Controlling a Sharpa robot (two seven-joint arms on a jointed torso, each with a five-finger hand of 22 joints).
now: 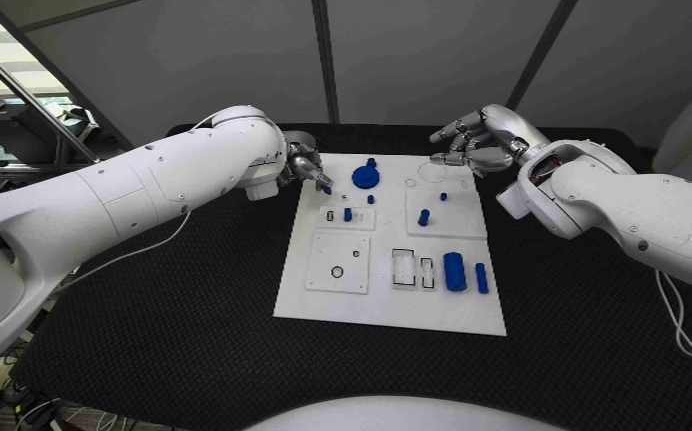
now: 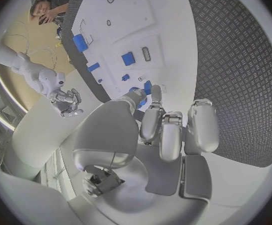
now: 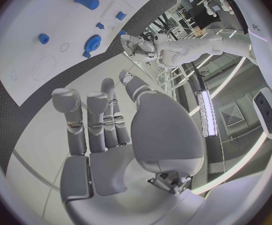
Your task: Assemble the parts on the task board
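Observation:
The white task board (image 1: 387, 306) lies in the middle of the black table. On it are a blue gear (image 1: 366, 176), a blue peg (image 1: 424, 217) and two blue cylinders (image 1: 454, 271) near its right edge. My left hand (image 1: 306, 166) is at the board's far left corner and pinches a small blue part (image 1: 325, 189) between thumb and finger; the same blue part (image 2: 146, 88) sits at my fingertips (image 2: 155, 92) in the left wrist view. My right hand (image 1: 464, 141) hovers over the far right corner, fingers (image 3: 88, 115) apart and holding nothing.
A raised square plate and a narrow oblong plate sit on the board's left half, one with a small ring. Empty slots (image 1: 405, 267) lie beside the cylinders. Grey wall panels stand right behind the black table (image 1: 173, 311).

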